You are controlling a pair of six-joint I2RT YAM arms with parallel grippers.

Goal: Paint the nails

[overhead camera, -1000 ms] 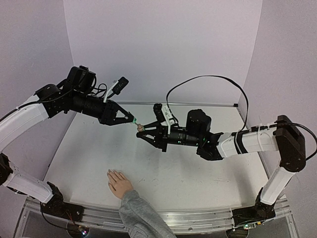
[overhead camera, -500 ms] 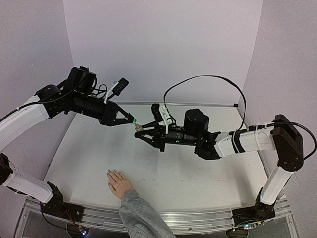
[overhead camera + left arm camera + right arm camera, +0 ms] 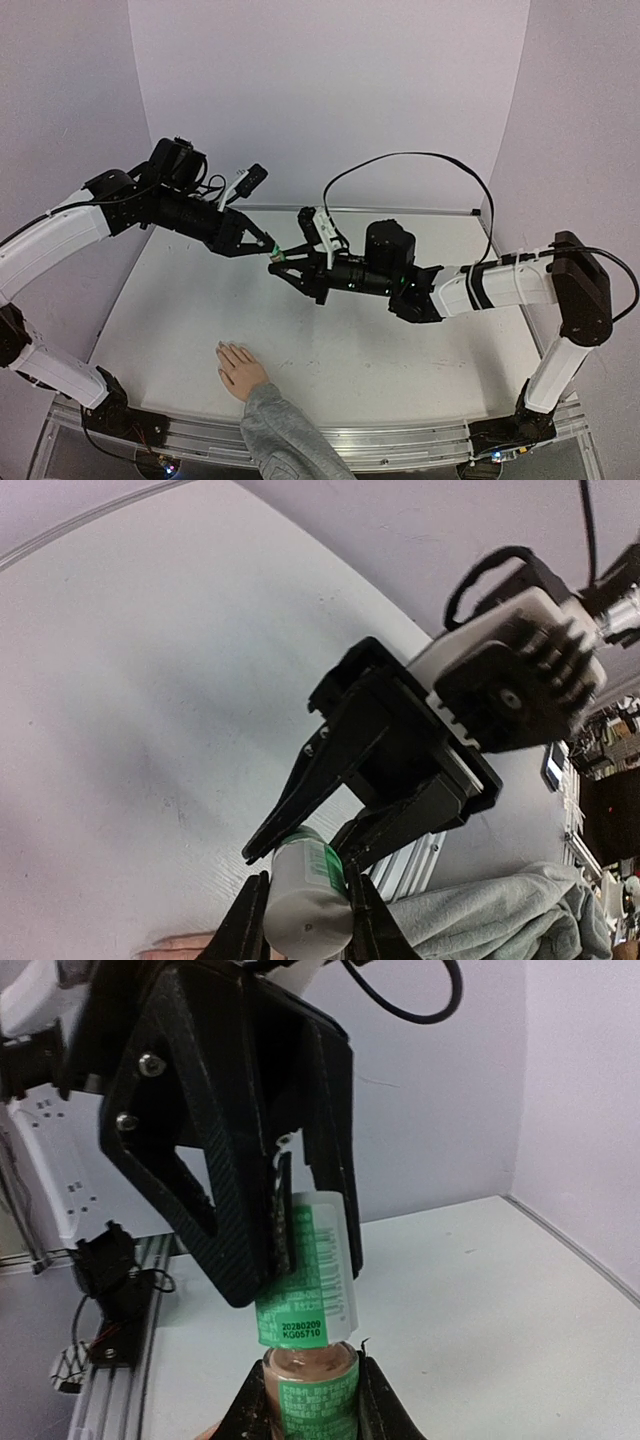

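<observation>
A small nail polish bottle point(image 3: 305, 1395) with pinkish polish and a green label is held in mid-air over the table's middle point(image 3: 277, 256). My right gripper point(image 3: 308, 1380) is shut on its glass body. My left gripper point(image 3: 305, 885) is shut on its white, green-labelled cap point(image 3: 305, 905), which sits on the bottle's neck point(image 3: 312, 1260). I cannot tell whether the cap is loose. The two grippers meet tip to tip in the top view: left point(image 3: 266, 243), right point(image 3: 283, 264). The flesh-coloured hand point(image 3: 240, 368) lies palm down near the front edge. Its nails are too small to make out.
The hand's grey knit sleeve point(image 3: 285, 432) hangs over the table's front rail and shows in the left wrist view point(image 3: 500, 920). A black cable point(image 3: 420, 160) arches above the right arm. Purple walls close the back and both sides.
Both grippers have come closer together. The left arm has reached further in and the right arm has stretched further left.
</observation>
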